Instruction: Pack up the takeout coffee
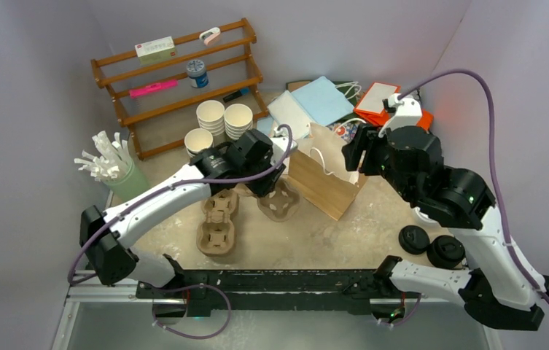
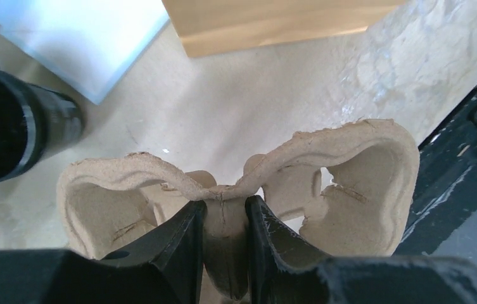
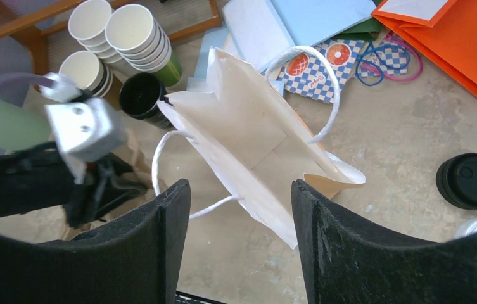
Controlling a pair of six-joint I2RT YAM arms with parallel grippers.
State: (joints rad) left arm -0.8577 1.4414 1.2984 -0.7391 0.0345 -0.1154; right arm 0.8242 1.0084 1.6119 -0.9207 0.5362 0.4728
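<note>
Left gripper (image 2: 225, 204) is pinched on the middle ridge of the pulp tray (image 2: 349, 177). Right gripper (image 3: 242, 190) hangs jaws-apart over the paper bag (image 3: 248, 139). The coffee cups (image 1: 211, 115) sit stacked by the rack, eleven o'clock from the left gripper in the overhead view, and nearer that arm.

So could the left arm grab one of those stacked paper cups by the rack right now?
Probably not yet: the left gripper is shut on the pulp tray at its middle ridge, so its fingers are busy. The cup stacks stand just beyond it, open from above, so reach itself looks fine.
</note>
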